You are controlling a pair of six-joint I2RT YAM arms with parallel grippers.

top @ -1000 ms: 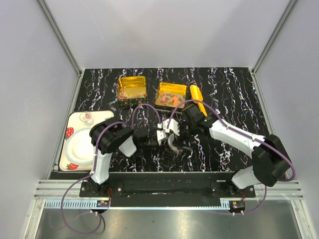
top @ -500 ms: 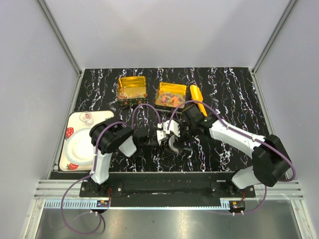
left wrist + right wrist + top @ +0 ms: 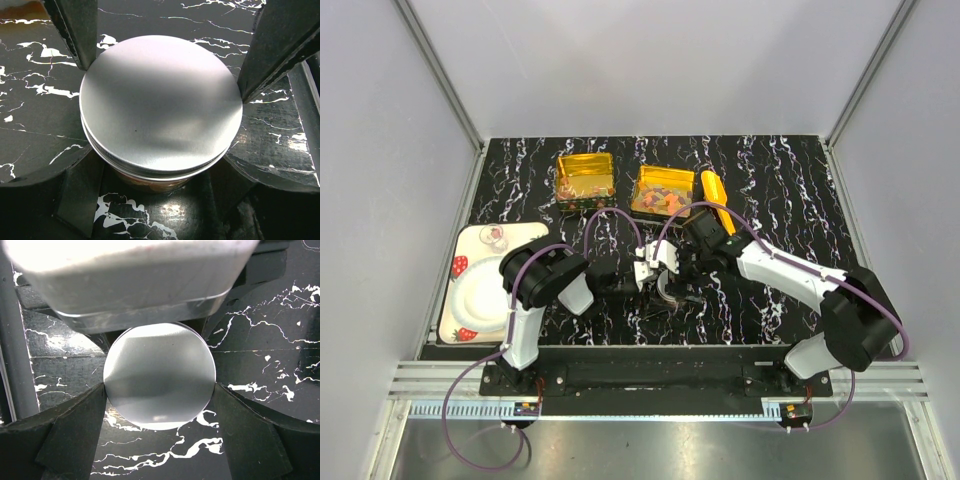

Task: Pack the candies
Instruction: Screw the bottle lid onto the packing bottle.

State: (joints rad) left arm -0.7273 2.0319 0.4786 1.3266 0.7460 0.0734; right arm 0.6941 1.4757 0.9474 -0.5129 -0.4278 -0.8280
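Far to the left of the round jar a plate with strawberry pictures lies at the table's edge, and a small glass stands on its far corner. Behind the jar and to its left is the left gold tin, with only a few candies on its bottom.

The left gripper comes to the jar from the left. In the left wrist view its fingers stand one at each side of the jar and touch it just at the rim of the silver lid, so it is pinching the jar. The lid sits a little off centre on the jar, and something orange-brown shows under it.

Directly behind the jar is the right gold tin, and here most of the candies lie, a heap of orange, red and yellow pieces.

The right gripper reaches the jar from the right and from behind. In the right wrist view its fingers press the lid from two opposite sides, so it grips the lid.

Behind the jar and to its right, just beside the right tin, lies a yellow-orange scoop.
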